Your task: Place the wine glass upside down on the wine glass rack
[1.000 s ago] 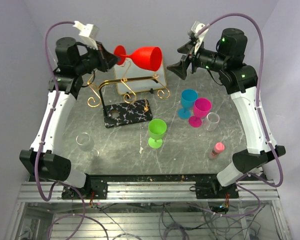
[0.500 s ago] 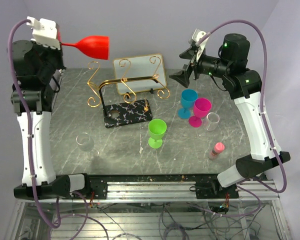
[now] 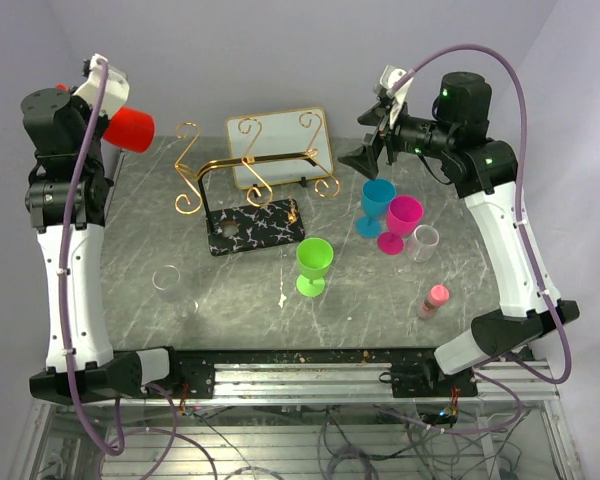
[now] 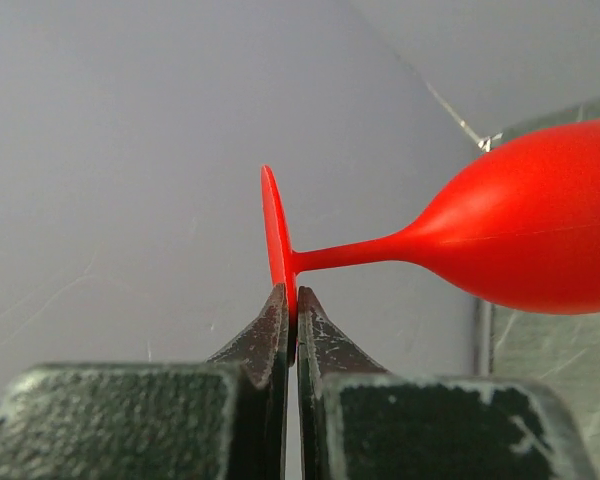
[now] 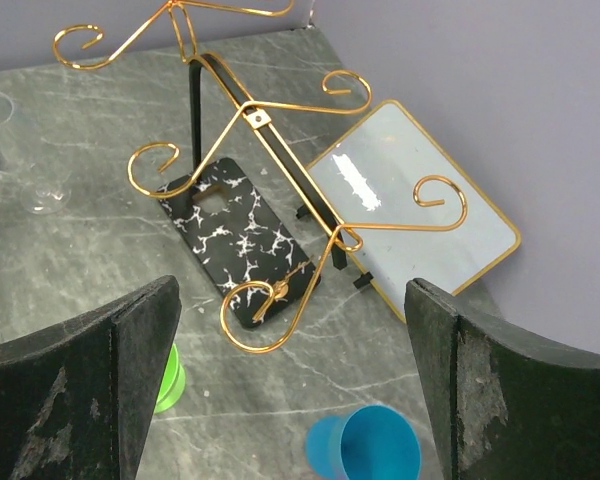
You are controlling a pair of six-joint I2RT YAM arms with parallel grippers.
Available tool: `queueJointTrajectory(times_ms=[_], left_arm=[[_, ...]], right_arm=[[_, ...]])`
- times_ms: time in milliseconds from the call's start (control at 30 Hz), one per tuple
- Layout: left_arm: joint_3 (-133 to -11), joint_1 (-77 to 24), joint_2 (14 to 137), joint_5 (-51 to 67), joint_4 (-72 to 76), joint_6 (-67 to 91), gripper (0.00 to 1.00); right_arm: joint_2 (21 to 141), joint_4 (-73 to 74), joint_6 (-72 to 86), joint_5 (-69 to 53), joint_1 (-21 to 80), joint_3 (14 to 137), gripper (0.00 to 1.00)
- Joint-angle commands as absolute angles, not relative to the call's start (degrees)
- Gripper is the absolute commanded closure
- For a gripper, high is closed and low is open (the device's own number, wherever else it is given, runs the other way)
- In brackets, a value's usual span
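Note:
The wine glass (image 3: 131,129) is red plastic. My left gripper (image 4: 292,308) is shut on the edge of its round foot (image 4: 275,235) and holds it on its side, high above the table's far left corner. Its bowl (image 4: 540,230) points to the right in the left wrist view. The wine glass rack (image 3: 257,161) is gold wire with scroll ends on thin black legs. It stands at the middle back, well to the right of the glass, with nothing hanging on it. My right gripper (image 3: 366,152) is open and empty, above and right of the rack (image 5: 270,150).
A gold-rimmed white tray (image 3: 285,133) lies behind the rack. A blue glass (image 3: 377,201), a magenta glass (image 3: 403,222) and a small clear glass (image 3: 425,241) stand at the right. A green glass (image 3: 314,263) stands in the middle, a clear glass (image 3: 169,285) at the left and a pink bottle (image 3: 433,300) at the front right.
My left arm has swung the red glass from above the rack to the far left and raised it. My right gripper has barely moved.

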State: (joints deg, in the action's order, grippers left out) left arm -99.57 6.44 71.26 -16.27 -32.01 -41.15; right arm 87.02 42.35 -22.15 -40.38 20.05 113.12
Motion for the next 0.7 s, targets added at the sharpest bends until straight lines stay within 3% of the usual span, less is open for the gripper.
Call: queueJointTrajectory(times_ms=[0,233,667], left_arm=[[-97.4,5.7,72.4,-18.9,-30.3,-52.3,0.93],[-87.7,-0.3,75.5,-24.6,-23.2,-71.3,0.93],[-86.0,-7.3,80.6,-14.5,-22.9,-81.5,0.93]], right_arm=[[86.0,42.5,-22.9,-41.3,19.3,111.6,0.06],[84.0,41.5,-22.7,-41.8,17.7,109.2,0.06],[79.7,36.6,-18.7,-47.6,11.1,101.9,0.05]])
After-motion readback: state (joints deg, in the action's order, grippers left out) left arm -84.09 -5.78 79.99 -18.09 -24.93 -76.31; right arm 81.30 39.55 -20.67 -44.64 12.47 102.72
